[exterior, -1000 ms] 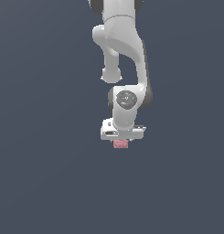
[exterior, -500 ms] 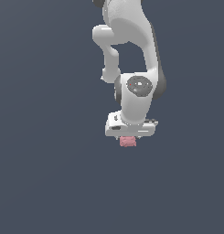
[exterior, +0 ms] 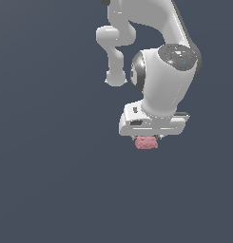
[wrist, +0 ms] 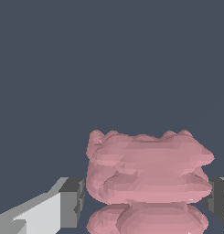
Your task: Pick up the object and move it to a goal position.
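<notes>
The object point(exterior: 146, 142) is a small pink, lumpy, ridged blob. In the exterior view it hangs just under the white hand of my arm, narrower than the hand. My gripper point(exterior: 147, 140) is shut on it, and the fingers are mostly hidden behind the hand. In the wrist view the object point(wrist: 147, 168) fills the space between my two grey fingertips point(wrist: 71, 197), which press on its two sides. A pink reflection or lower lobe shows below it.
The white arm point(exterior: 163, 71) reaches down from the top of the exterior view. Everything around is a plain dark grey-blue surface point(exterior: 51, 180) with no other objects or edges visible.
The arm has moved toward the exterior view's right and nearer the camera, carrying the pink object with it. The grip is unchanged.
</notes>
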Robot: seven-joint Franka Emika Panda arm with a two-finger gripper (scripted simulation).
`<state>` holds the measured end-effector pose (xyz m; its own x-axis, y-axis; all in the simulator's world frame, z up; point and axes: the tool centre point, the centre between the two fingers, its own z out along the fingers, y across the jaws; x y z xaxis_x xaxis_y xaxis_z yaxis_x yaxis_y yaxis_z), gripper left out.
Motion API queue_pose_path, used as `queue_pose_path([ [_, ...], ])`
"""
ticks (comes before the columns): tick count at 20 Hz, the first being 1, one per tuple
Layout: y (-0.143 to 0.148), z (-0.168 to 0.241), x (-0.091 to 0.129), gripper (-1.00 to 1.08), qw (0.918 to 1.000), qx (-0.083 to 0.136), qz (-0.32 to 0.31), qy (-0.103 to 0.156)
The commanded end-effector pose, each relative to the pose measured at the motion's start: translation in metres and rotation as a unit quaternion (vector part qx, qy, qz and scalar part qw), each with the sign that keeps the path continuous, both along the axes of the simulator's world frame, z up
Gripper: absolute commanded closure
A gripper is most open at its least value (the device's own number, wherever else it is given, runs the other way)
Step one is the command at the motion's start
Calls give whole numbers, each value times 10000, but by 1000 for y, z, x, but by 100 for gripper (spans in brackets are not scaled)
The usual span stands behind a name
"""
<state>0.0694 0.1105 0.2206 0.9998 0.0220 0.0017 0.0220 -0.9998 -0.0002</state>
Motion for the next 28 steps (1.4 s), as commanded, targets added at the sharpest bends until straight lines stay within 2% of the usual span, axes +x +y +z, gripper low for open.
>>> queue_pose_path([
  [1,8,21,7,108,10000,-2,-3,7],
  [14,38,99,34,108,10000,-2,-3,7],
  [28,56,143,51,108,10000,-2,-3,7],
])
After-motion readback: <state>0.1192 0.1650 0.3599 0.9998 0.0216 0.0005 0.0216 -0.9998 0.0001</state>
